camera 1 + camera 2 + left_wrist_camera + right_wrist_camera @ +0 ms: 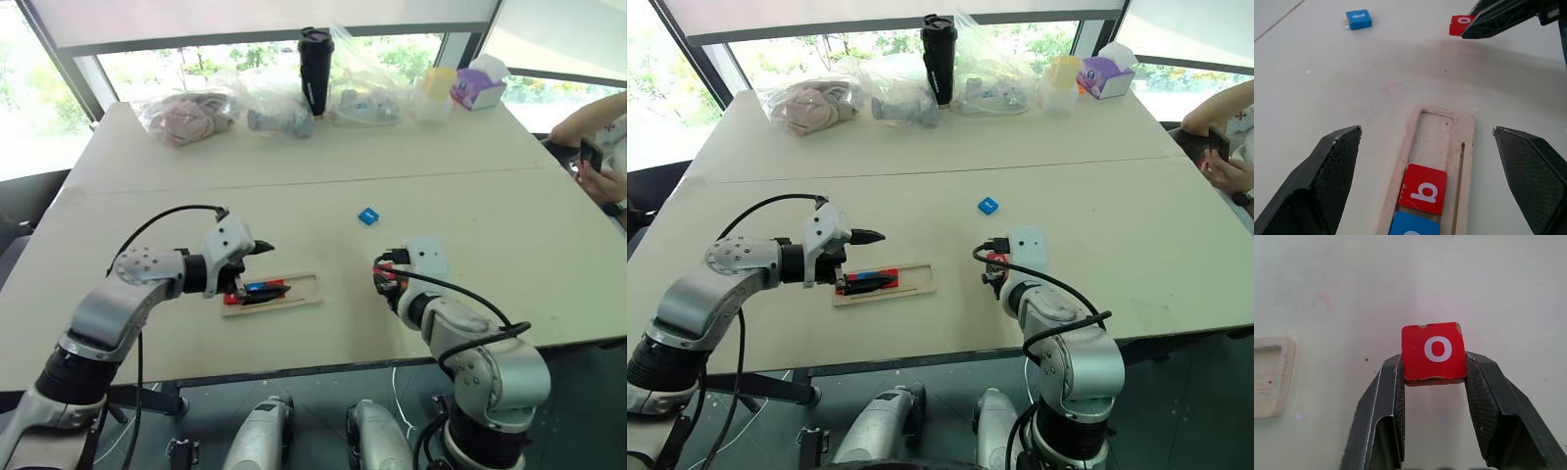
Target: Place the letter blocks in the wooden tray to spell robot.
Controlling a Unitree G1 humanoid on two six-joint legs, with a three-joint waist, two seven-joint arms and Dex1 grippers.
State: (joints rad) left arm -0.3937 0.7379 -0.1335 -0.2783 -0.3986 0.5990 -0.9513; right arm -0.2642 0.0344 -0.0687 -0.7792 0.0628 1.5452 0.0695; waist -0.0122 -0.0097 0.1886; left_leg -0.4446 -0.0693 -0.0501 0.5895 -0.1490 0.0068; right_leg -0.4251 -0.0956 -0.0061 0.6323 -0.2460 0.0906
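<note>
Between my right claw's (1434,369) two black fingers sits a red letter block (1433,352) with a white o, pinched by its two side edges, face toward the wrist camera, held clear above the pale surface (470,245). Claw easing open, still touching it.

My left claw (1427,142) stands spread wide, gripping nothing. It hovers over the wooden tray (304,294), one finger (1327,171) to each side of it, not touching as far as I can tell.

Tray lies near the surface's near edge, left of centre, long side roughly along that edge. Inside it: a red b block (1423,188) and, touching it on the side nearer my left wrist, a blue block (1413,226), letter cut off. Tray's other end is bare wood.

One blue block (368,215) lies loose toward the middle of the surface, well apart from the tray; its letter is a t.

Right claw with its o hangs right of the tray, near the near edge.
</note>
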